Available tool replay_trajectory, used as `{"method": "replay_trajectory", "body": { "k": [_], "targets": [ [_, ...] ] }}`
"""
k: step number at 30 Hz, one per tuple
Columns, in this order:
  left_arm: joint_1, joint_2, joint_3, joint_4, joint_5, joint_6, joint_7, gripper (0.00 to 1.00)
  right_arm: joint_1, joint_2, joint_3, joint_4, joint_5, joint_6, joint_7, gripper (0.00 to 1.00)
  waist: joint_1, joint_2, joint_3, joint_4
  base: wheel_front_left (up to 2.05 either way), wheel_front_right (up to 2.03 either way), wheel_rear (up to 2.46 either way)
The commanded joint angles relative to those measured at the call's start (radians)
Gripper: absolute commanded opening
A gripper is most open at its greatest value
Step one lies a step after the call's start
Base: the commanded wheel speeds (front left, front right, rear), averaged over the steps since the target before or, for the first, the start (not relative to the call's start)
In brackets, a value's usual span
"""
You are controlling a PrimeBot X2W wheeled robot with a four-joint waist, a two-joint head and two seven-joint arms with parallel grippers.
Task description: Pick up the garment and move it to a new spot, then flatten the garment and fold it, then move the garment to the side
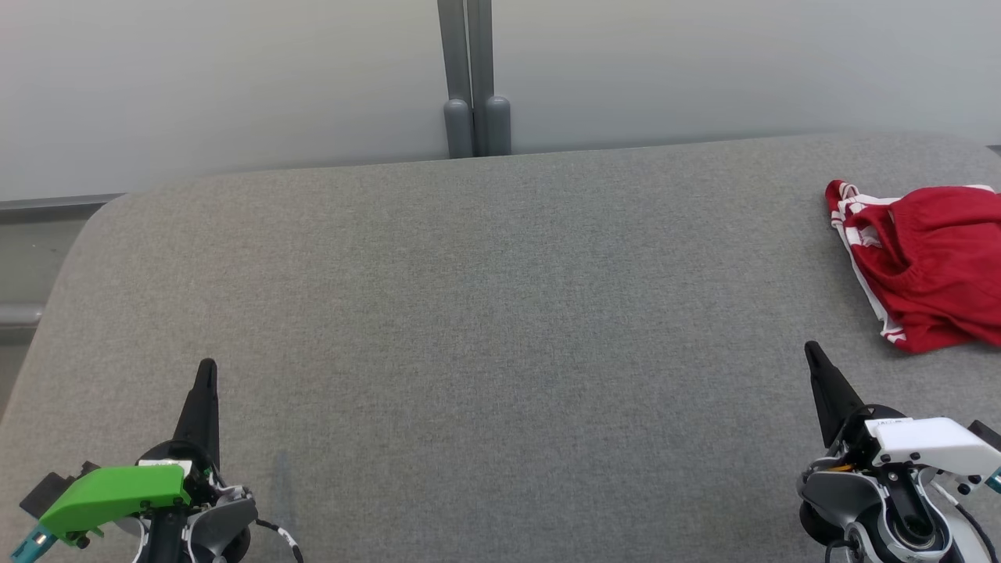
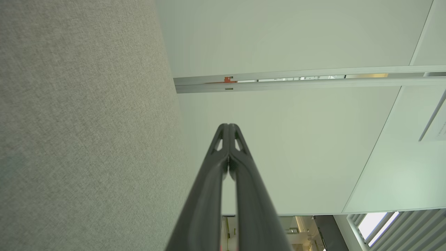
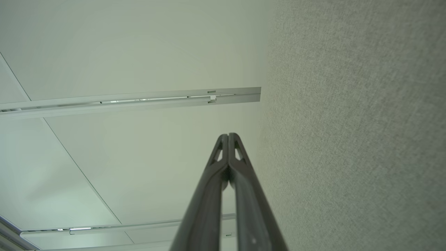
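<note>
Left gripper (image 1: 206, 371) and right gripper (image 1: 813, 356) low and apart, fingers (image 2: 209, 195) tight together, tips forward.

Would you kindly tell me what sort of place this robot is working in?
Probably an office-style lab or test room: a grey fabric-covered table, plain pale wall panels joined by a grey post behind it, and a single red garment laid out on the table.
</note>
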Motion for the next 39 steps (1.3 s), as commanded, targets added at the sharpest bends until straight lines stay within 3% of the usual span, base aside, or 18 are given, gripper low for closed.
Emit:
{"method": "replay_trajectory", "body": {
  "k": [1, 39],
  "targets": [
    [-0.010, 0.000, 0.003, -0.003, -0.003, -0.006, 0.003, 0.00, -0.008, 0.000, -0.003, -0.005, -0.004, 0.001, 0.001, 0.00, 0.0000, -0.0001, 0.000, 0.000, 0.00, 0.00, 0.00],
    [-0.010, 0.000, 0.002, -0.003, -0.003, -0.006, 0.003, 0.00, -0.008, 0.004, -0.009, -0.004, -0.009, 0.001, 0.007, 0.00, 0.0000, -0.0001, 0.000, 0.000, 0.00, 0.00, 0.00]
  ]
}}
